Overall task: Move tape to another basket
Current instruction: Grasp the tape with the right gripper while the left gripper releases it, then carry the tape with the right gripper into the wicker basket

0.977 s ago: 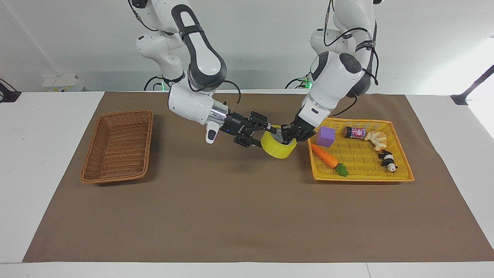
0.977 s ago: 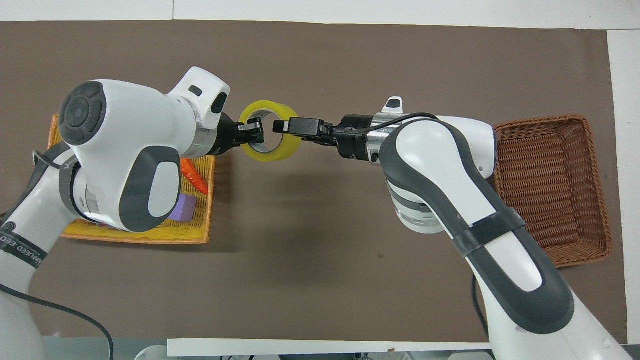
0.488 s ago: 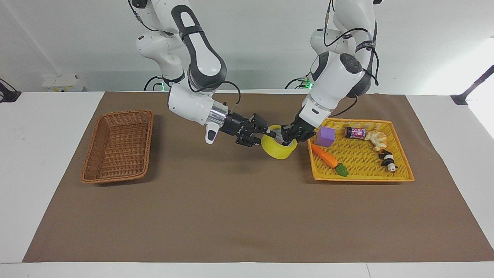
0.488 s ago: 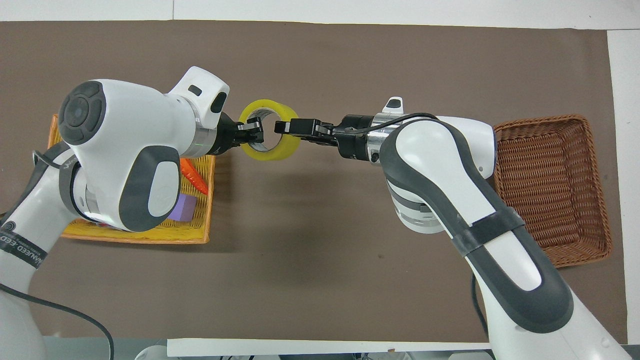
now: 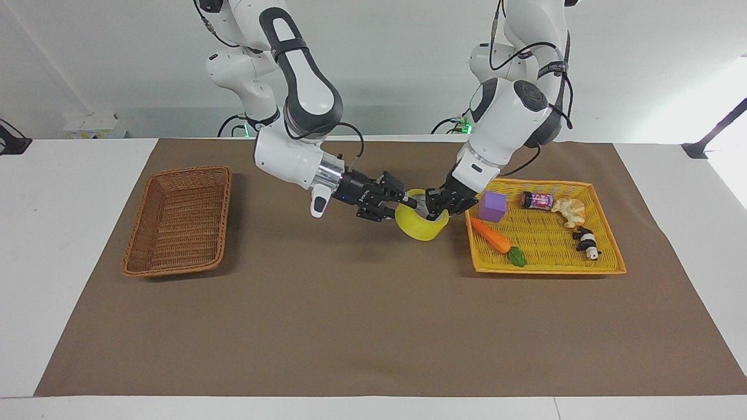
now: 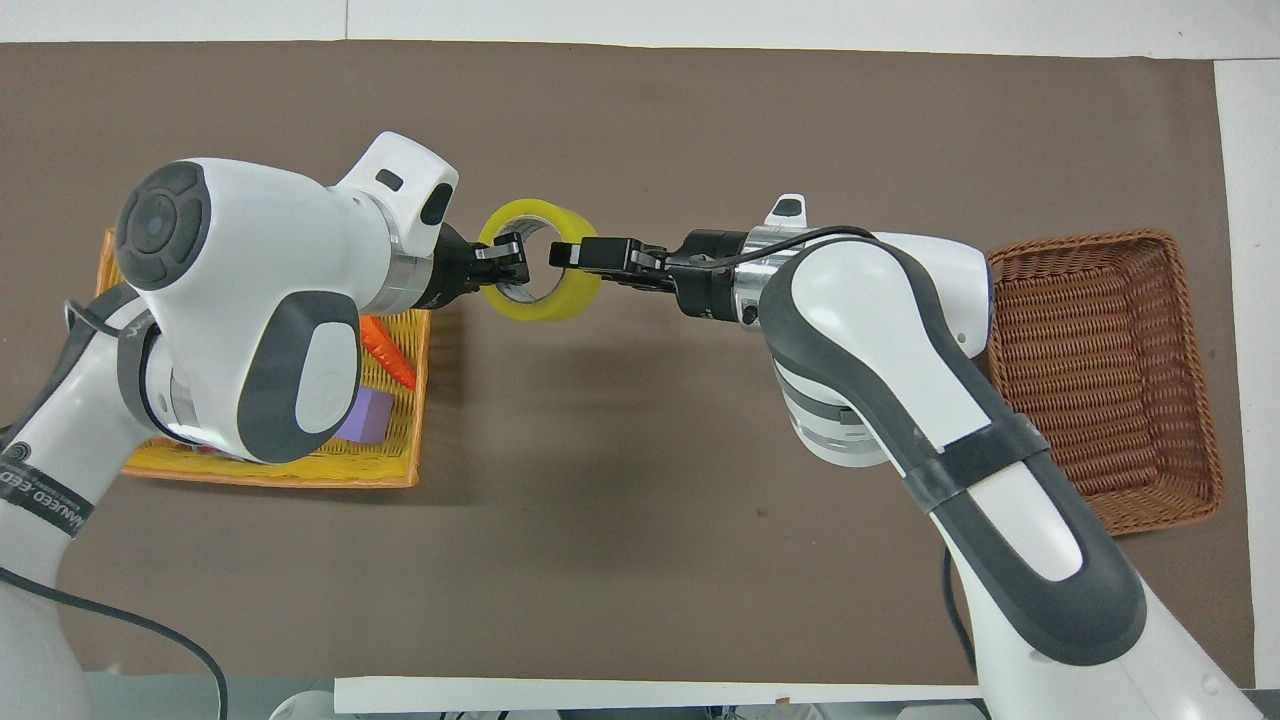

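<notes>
The right gripper (image 5: 410, 203) is clamped on the rim of the tape (image 5: 421, 222), on the side of the roll toward the right arm's end of the table, one finger inside the ring. The left gripper (image 5: 433, 205) pinches the rim on the roll's side toward the left arm's end; whether its fingers are tight or slackening cannot be told. The tape hangs tilted in the air between the two, over the brown mat (image 5: 350, 315), just beside the yellow tray (image 5: 548, 269). The brown wicker basket (image 5: 135, 263) sits well apart at the right arm's end.
</notes>
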### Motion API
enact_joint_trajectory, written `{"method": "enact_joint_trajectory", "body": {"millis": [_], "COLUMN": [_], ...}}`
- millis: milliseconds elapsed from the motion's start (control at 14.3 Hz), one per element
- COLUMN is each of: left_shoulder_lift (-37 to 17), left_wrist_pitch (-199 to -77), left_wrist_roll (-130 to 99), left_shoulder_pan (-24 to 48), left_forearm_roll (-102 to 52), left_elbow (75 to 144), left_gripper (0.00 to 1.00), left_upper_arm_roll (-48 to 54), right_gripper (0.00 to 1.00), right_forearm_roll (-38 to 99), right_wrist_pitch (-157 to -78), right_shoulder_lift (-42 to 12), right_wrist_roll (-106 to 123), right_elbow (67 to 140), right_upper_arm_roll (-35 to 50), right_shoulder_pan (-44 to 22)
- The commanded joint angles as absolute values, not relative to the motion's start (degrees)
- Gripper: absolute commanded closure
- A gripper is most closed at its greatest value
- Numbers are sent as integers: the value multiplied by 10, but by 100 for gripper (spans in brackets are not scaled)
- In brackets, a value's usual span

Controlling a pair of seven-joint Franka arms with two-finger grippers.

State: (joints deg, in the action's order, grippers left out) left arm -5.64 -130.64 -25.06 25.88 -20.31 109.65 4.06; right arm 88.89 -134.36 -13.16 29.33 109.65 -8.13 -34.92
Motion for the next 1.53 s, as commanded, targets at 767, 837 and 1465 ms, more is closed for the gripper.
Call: {"method": "enact_joint_trajectory", "body": {"millis": [767,837,1465], "left_shoulder_lift": [1,2,12], "left_wrist_pitch": [-963,-951,-943], "left_wrist_roll": [-65,-29,51], "left_shoulder_pan": [84,72,-23], "left_forearm_roll": [-54,-52,-50], "left_elbow": [949,950,972], "left_gripper": [1,1,0], "left_upper_arm_roll": [34,34,34], "right_gripper": [100,100,100], "right_forearm_roll": [714,661,465], "right_wrist_pitch": [-1036,-982,-763], "right_shoulder_lift": [-58,-58,-139], "right_wrist_roll": [291,293,412], "right_elbow": [1167,1161,1096], "right_upper_arm_roll": [-83,-83,-83], "right_shoulder_pan": [-46,12,283]}}
